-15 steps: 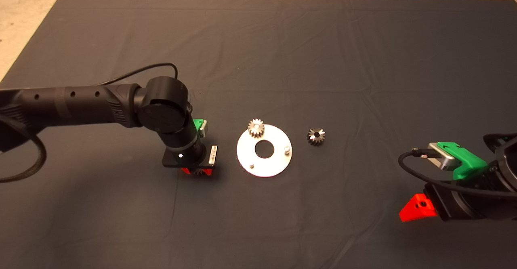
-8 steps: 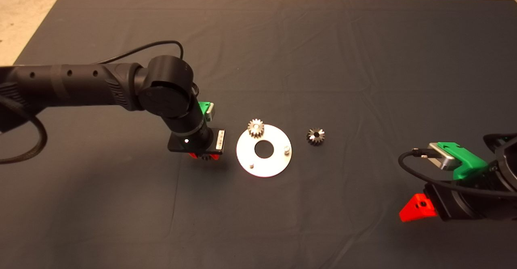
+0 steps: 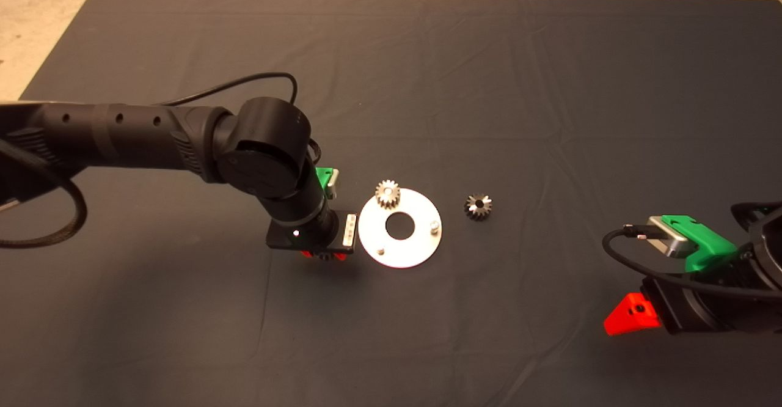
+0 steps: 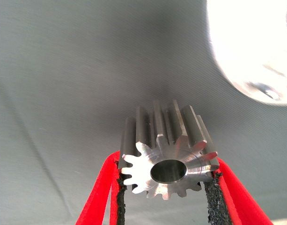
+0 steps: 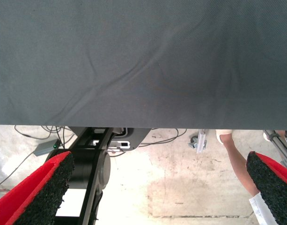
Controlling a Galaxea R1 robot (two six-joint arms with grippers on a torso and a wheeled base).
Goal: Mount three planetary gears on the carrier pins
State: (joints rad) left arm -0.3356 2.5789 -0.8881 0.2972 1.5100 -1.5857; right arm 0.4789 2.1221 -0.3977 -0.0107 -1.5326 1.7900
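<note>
Meanwhile, a second gear (image 4: 167, 159) is carried, clamped in the left gripper (image 3: 324, 254), toward the disc (image 3: 400, 228), where alignment over a bare pin (image 3: 380, 250) is needed.

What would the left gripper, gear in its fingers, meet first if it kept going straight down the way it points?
Probably the dark mat: the left gripper, holding a gear, points down just beside the disc, not over it.
</note>
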